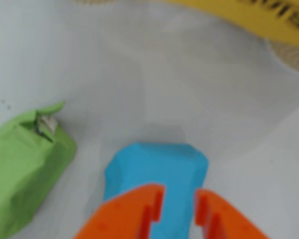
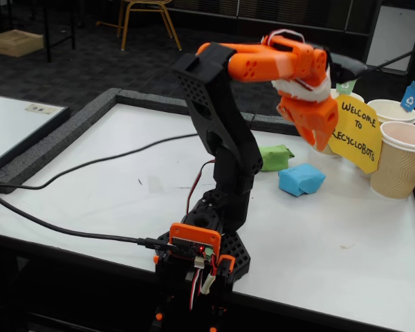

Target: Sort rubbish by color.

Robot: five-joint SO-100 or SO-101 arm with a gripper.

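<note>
While dark carpet is surrounding the white worktop [image 2: 111, 180], the blue lump [image 1: 157, 174] is lying just below the tool [image 1: 179, 209]. Its jaws are standing narrowly apart, gripping nothing, with the green lump [image 1: 25, 164] sitting beside it.

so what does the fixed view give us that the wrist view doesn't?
Fixed view only: the whole arm on its base, the cables across the white table, the three ribbed paper cups with coloured tags, and the sign's full wording.

Wrist view only: a close look down at the gripper above the blue lump, jaws slightly apart with nothing between them, and a torn pale spot on the green lump.

Both: the green lump, the blue lump, the yellow sign, the gripper and the table. No orange lump shows in either.
</note>
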